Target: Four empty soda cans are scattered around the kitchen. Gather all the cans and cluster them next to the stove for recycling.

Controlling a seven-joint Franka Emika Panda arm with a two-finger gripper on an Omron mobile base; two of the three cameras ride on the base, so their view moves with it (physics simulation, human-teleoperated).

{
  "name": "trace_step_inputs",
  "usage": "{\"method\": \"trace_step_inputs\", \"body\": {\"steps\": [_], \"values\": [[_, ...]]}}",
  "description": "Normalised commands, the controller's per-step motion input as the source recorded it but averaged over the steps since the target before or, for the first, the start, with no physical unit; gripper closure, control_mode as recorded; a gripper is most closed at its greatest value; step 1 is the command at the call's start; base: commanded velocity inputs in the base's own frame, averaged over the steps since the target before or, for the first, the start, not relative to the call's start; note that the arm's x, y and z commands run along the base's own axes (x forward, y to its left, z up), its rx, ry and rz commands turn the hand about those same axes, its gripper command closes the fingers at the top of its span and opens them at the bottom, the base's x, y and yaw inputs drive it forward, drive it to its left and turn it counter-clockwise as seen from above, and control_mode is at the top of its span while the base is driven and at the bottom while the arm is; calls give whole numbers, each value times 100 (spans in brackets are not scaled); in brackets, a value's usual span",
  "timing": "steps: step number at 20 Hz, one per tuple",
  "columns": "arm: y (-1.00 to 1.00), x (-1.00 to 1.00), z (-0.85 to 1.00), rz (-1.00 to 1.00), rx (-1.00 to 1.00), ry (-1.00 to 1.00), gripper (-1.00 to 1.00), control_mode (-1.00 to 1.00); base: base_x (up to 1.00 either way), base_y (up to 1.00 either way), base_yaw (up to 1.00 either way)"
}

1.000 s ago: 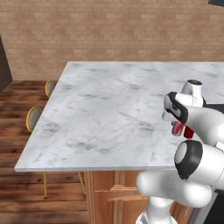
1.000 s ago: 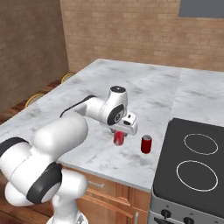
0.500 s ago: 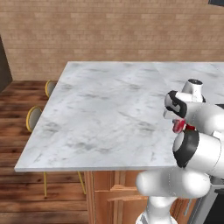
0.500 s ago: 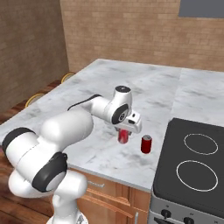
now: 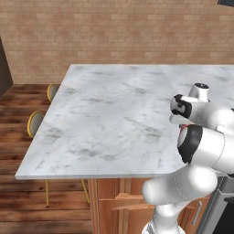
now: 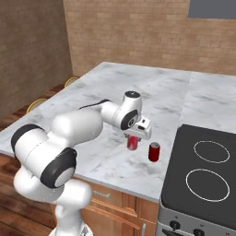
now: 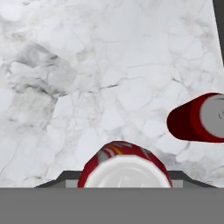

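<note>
The arm has carried a red can (image 6: 133, 143) closer to the second red can (image 6: 154, 152) by the stove (image 6: 203, 177). Fingers (image 6: 133, 139) clamped across its body; light, thin-walled, slippery, so mid-height grip suits, above the worktop (image 6: 152, 97).

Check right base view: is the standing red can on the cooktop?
No, the standing red can is on the marble counter, just left of the cooktop edge.
</note>
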Motion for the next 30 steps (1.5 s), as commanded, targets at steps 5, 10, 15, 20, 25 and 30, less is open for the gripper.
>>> {"method": "trace_step_inputs", "body": {"steps": [5, 10, 15, 20, 25, 30], "values": [[-9, 16, -14, 0, 0, 0, 100, -100, 0, 0, 0], [-18, 3, -16, 0, 0, 0, 100, -100, 0, 0, 0], [-10, 7, -16, 0, 0, 0, 100, -100, 0, 0, 0], [-1, 20, -17, 0, 0, 0, 100, -100, 0, 0, 0], [-1, 16, -11, 0, 0, 0, 100, -100, 0, 0, 0], [-3, 8, -16, 0, 0, 0, 100, -100, 0, 0, 0]]}}
